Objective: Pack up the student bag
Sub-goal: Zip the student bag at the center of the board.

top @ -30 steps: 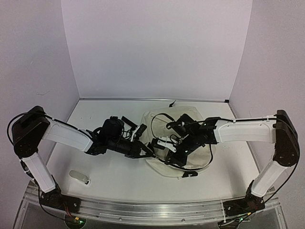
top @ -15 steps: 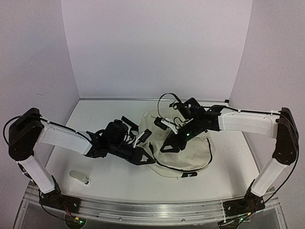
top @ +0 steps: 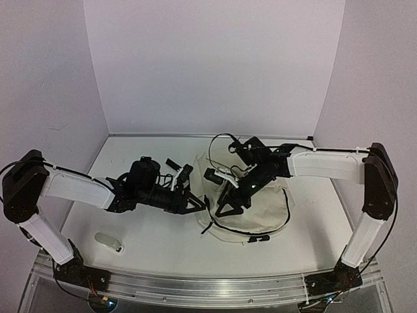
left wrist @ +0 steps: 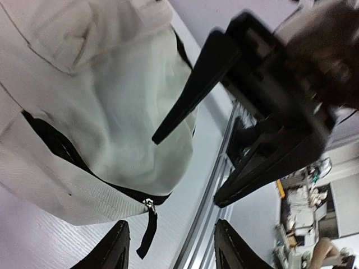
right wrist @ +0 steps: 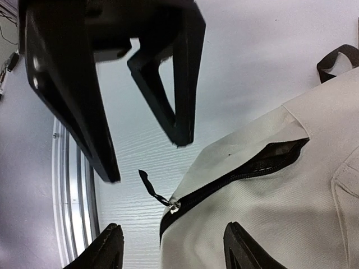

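The cream student bag (top: 266, 210) lies flat right of the table's middle, its black zipper (right wrist: 241, 171) mostly closed. The zipper's black pull tab (right wrist: 150, 188) hangs loose over the table at the bag's left end. My left gripper (top: 197, 203) hovers just left of that end, open and holding nothing; its wrist view has the pull tab (left wrist: 147, 231) ahead of its fingertips (left wrist: 118, 249). My right gripper (top: 225, 206) is open over the bag's left edge, facing the left one, with the slider between and ahead of its empty fingertips (right wrist: 242, 246).
A small clear object (top: 108, 242) lies near the front left. Black strap ends and buckles (top: 177, 167) lie behind my left wrist. An aluminium rail (top: 208, 285) runs along the front edge. Walls close in on three sides.
Both grippers have gone from shut to open. My right arm lifted away toward the back, then came down again at the bag's left edge. My left gripper drew slightly left.
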`<state>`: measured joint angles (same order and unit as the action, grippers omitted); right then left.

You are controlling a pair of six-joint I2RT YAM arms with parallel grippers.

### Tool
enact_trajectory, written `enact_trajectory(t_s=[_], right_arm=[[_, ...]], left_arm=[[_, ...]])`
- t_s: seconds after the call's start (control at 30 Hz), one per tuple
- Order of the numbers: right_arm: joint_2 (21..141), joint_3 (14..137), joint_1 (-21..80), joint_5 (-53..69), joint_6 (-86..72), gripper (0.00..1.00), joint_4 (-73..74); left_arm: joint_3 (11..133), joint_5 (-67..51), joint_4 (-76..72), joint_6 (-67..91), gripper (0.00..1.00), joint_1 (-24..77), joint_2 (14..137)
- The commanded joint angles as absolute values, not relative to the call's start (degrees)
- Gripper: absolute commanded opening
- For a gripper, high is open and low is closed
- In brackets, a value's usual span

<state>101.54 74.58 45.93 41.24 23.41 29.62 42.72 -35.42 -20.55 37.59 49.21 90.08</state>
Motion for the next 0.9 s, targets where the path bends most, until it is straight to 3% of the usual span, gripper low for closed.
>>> enact_trajectory(t_s=[0.0, 0.13, 0.27, 0.87], right_arm=[[102.18, 78.60, 49.10, 36.03, 31.94, 0.61, 32.35], [102.84, 80.80, 51.31, 33.05, 36.37, 0.58, 35.32], [104.43, 83.75, 54.74, 27.60, 42.12, 0.56, 39.39], [110.98, 86.57, 61.86, 12.25, 51.83, 0.53, 42.85]], left_arm=[[37.58, -34.89, -29.74, 45.75, 0.55, 43.99, 84.23], [37.82, -24.40, -20.12, 47.16, 0.62, 42.40, 82.75], [40.03, -22.43, -15.38, 50.17, 0.69, 39.94, 85.82], [56.28, -27.44, -7.93, 49.72, 0.89, 40.58, 100.67]])
